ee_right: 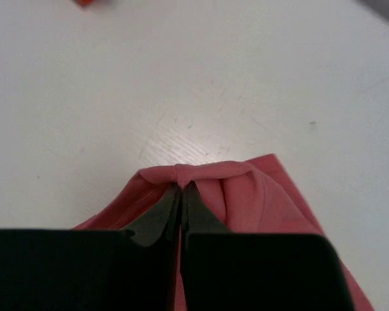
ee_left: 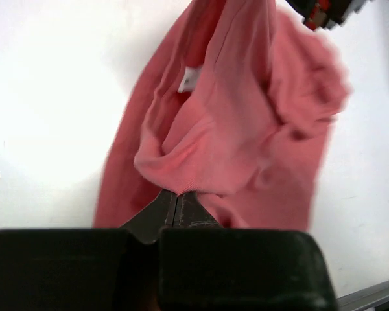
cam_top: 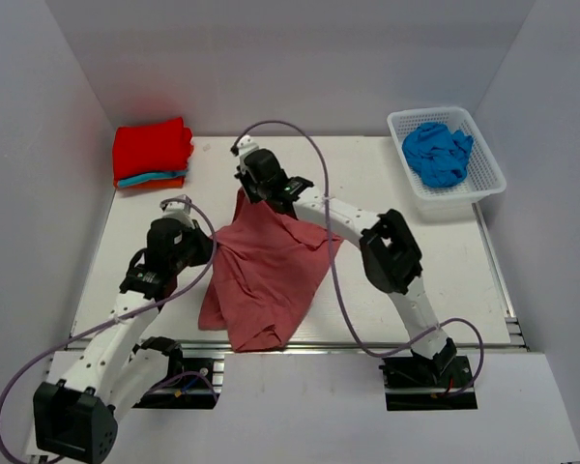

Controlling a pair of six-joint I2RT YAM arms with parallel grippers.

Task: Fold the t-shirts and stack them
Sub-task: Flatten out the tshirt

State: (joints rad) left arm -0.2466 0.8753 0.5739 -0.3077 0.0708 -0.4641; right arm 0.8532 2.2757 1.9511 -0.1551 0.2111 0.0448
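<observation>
A dusty rose-red t-shirt point(cam_top: 266, 275) hangs crumpled between my two grippers above the table's middle, its lower part trailing to the front edge. My left gripper point(cam_top: 211, 242) is shut on its left edge; in the left wrist view point(ee_left: 175, 193) the cloth point(ee_left: 246, 129) bunches above the closed tips, a white label point(ee_left: 188, 79) showing. My right gripper point(cam_top: 244, 196) is shut on the shirt's far corner; in the right wrist view point(ee_right: 182, 186) a fold of the shirt point(ee_right: 246, 194) is pinched at the tips. A folded stack of bright red point(cam_top: 153, 148), turquoise and orange shirts lies at the back left.
A white lattice basket point(cam_top: 483, 179) at the back right holds a crumpled bright blue shirt point(cam_top: 437, 152). White walls enclose the table on three sides. The table's metal front edge point(cam_top: 367, 350) runs just past the hanging shirt.
</observation>
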